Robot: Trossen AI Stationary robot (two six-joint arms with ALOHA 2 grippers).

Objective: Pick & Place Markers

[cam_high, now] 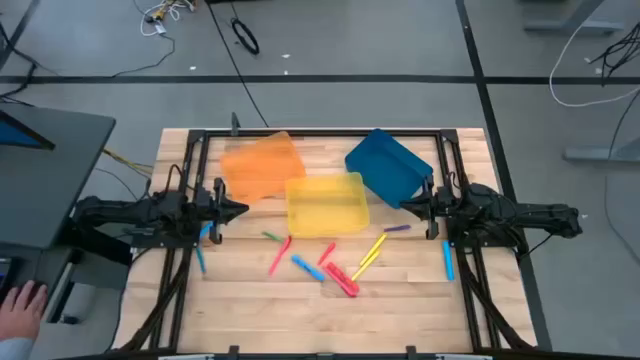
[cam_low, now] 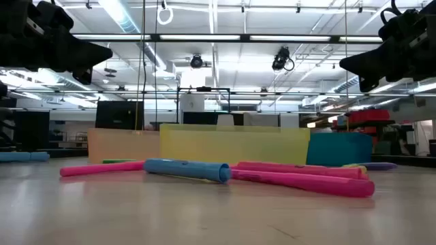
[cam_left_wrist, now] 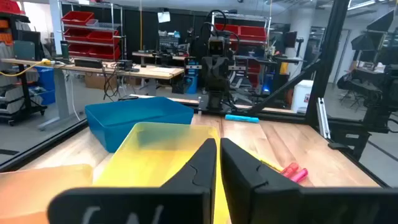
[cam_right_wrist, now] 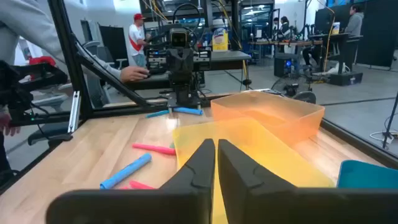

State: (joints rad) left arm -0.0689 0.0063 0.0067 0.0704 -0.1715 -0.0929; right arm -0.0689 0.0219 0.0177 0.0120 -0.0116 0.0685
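Observation:
The markers lie scattered flat on the wooden table in front of the trays: a green one (cam_high: pixel 272 237), red ones (cam_high: pixel 279 255) (cam_high: pixel 342 279), a blue one (cam_high: pixel 307 268), two yellow ones (cam_high: pixel 372 250) and a purple one (cam_high: pixel 397 228). More blue markers lie by each arm's base (cam_high: pixel 203 258) (cam_high: pixel 448 260). My left gripper (cam_high: pixel 240 209) (cam_left_wrist: pixel 217 149) hovers shut at the table's left, pointing right. My right gripper (cam_high: pixel 405 205) (cam_right_wrist: pixel 216 149) hovers shut at the right, pointing left. Both are raised above the table (cam_low: pixel 105 53) (cam_low: pixel 344 64) and touch nothing.
Three trays sit at the far middle of the table: orange (cam_high: pixel 262 165), yellow (cam_high: pixel 327 204) and a tilted blue one (cam_high: pixel 388 165). A black frame (cam_high: pixel 320 132) rims the table. A person's hand (cam_high: pixel 22 300) shows off the near left corner, and people stand in the room behind.

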